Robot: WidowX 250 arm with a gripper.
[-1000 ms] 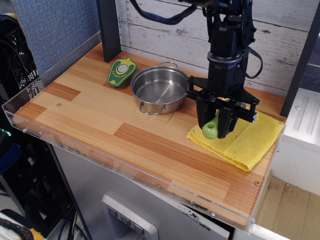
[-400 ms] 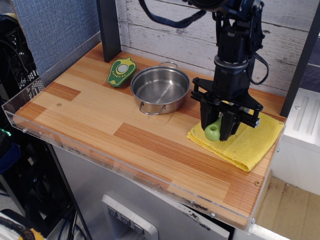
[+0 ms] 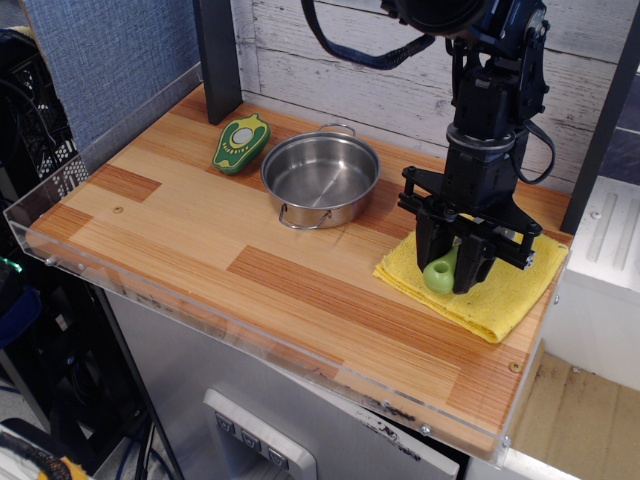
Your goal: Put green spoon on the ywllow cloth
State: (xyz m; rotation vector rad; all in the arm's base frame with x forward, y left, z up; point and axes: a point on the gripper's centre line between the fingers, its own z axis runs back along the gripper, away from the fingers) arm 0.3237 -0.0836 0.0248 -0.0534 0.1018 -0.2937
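Observation:
My black gripper points down over the yellow cloth at the right end of the wooden table. It is shut on the green spoon: the rounded lime-green handle end shows between the fingers, just above or touching the cloth. The spoon's grey head is hidden behind the fingers.
A steel pot stands left of the cloth in the middle back. A dark green and yellow avocado toy lies behind it to the left. A clear plastic rim runs along the table's front edge. A dark post stands at the back left.
My gripper has moved right and slightly down with the green spoon, over the cloth's left part, a little toward the cloth's middle.

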